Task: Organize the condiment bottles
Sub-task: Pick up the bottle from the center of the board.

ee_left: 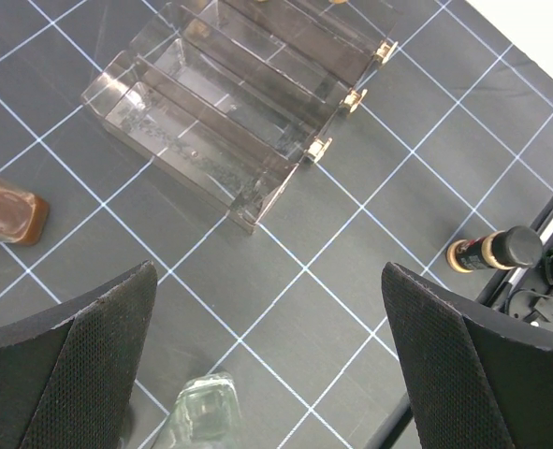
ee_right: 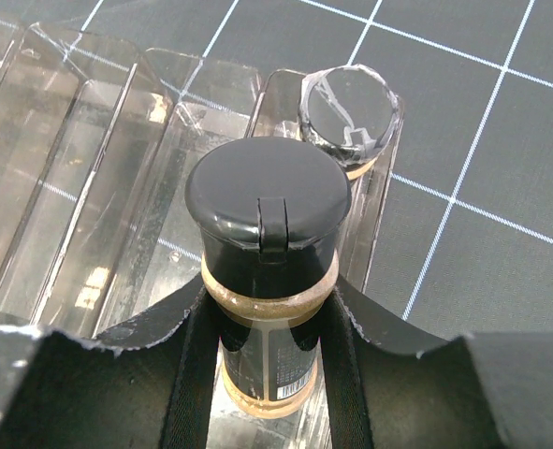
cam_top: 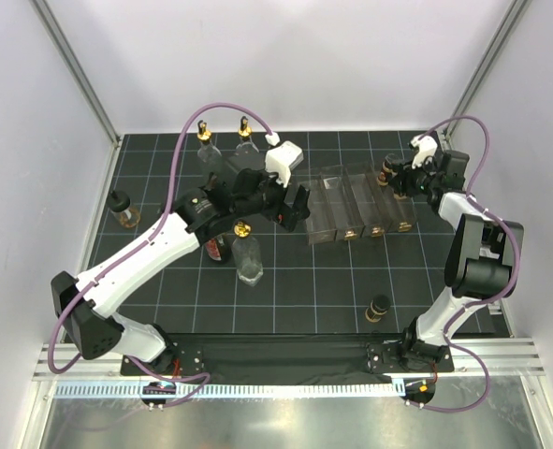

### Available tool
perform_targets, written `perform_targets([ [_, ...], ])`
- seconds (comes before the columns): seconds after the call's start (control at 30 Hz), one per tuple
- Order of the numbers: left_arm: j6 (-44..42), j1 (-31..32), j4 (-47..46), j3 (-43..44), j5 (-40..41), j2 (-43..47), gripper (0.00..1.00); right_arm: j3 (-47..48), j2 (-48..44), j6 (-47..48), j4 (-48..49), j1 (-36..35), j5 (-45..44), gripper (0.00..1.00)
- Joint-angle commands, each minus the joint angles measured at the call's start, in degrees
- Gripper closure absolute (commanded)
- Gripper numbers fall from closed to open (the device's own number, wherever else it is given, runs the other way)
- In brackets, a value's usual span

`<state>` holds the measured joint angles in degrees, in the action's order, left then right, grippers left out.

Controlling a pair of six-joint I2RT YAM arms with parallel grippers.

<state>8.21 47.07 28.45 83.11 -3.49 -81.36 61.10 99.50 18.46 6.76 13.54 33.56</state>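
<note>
My right gripper point(ee_right: 267, 295) is shut on a small dark black-capped bottle point(ee_right: 262, 201), held upright over the end of the rightmost lane of the clear rack point(ee_right: 89, 178). From above, this gripper point(cam_top: 396, 180) sits at the rack's far right corner. My left gripper point(cam_top: 295, 208) hovers open near the rack's left side, holding nothing. Below its fingers point(ee_left: 80, 365) stands a tall clear bottle point(ee_left: 201, 416). That gold-topped bottle point(cam_top: 248, 254) stands beside a dark red sauce bottle point(cam_top: 218, 249), which my left arm partly hides. Two more gold-topped bottles point(cam_top: 204, 142) point(cam_top: 246, 133) stand at the back.
The rack point(cam_top: 360, 201) lies in the right centre of the black grid mat. One small dark bottle point(cam_top: 122, 211) stands at the left edge, another point(cam_top: 379, 307) near the front right. A round clear-topped thing point(ee_right: 346, 112) sits at the lane's end.
</note>
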Motion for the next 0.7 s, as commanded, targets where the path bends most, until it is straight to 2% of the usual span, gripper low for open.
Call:
perform_targets([
  [0.0,0.58,-0.4,-3.13,-0.14,-1.7,1.82,0.0,0.34,-3.26,1.85,0.53,-0.27,0.8,0.71],
  [0.1,0.76,-0.4,-3.31,-0.32,-1.79,1.82,0.0,0.25,-3.26,1.23,1.23,-0.27,2.2,0.67],
  [0.37,1.64,-0.66,-4.36,-0.93,-4.07,0.95,0.0,-5.98,-7.74,-0.61,10.81,-0.36,9.24,0.67],
  [0.57,2.25,-0.75,-8.05,-2.95,-8.81,0.15,0.01,-7.22,-14.23,-10.53,13.36,-0.27,11.61,0.71],
  [0.67,2.34,-0.75,-15.07,-6.37,-13.73,0.41,0.0,-7.4,-19.5,-17.91,11.08,-0.44,14.33,0.74],
])
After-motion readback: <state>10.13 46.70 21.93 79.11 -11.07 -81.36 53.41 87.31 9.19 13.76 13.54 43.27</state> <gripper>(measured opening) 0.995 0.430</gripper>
